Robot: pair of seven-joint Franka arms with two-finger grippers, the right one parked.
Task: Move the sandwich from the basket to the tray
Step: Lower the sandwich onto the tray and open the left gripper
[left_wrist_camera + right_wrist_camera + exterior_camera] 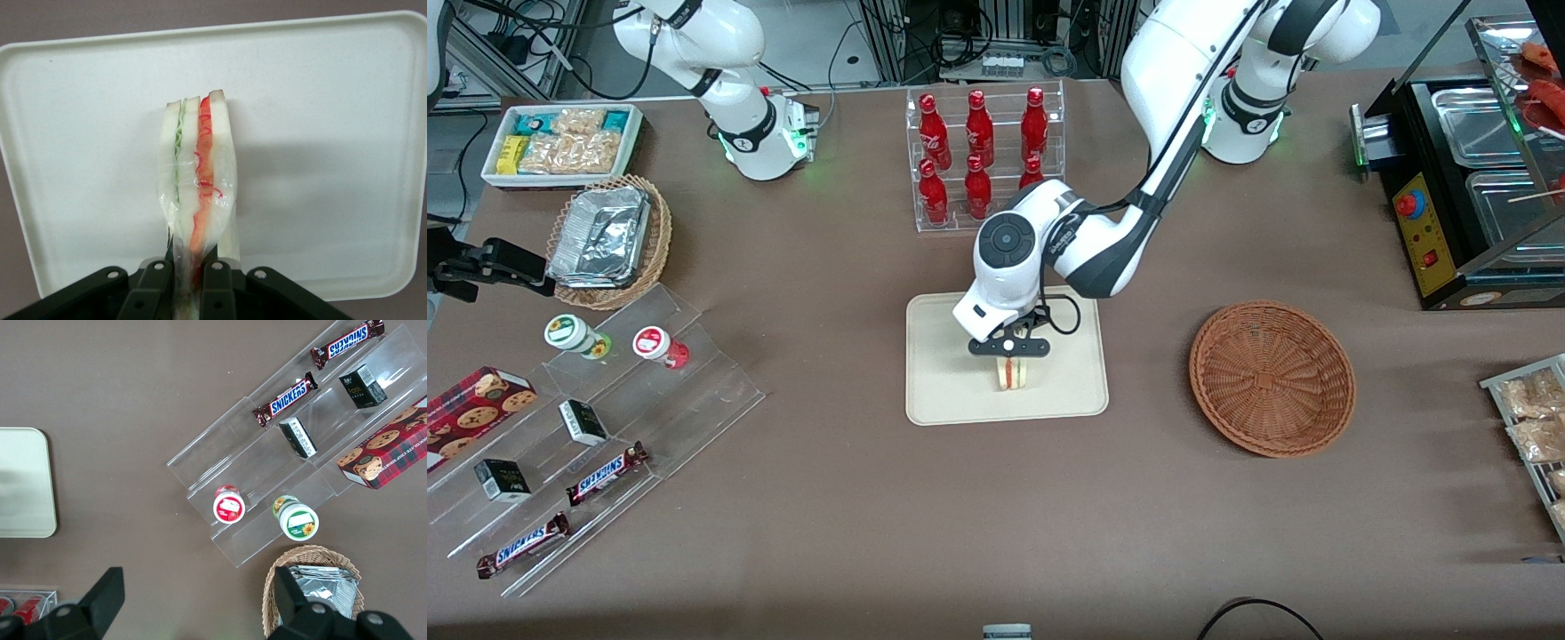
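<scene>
The sandwich [1012, 373], a clear-wrapped wedge of white bread with red-orange and green filling, hangs upright over the cream tray [944, 391]. My gripper [1010, 348] is shut on its upper end, directly above the tray's middle. In the left wrist view the sandwich [199, 173] runs out from between the black fingers [155, 293] of the gripper [189, 288], with the tray [333, 133] spread beneath it. I cannot tell whether the sandwich touches the tray. The reddish-brown woven basket [1272, 378] sits empty beside the tray, toward the working arm's end of the table.
A clear rack of red bottles [983, 151] stands farther from the front camera than the tray. A tiered acrylic stand with snack bars and cups [596, 427], a tan basket of foil containers [609, 240] and a white snack bin [560, 142] lie toward the parked arm's end.
</scene>
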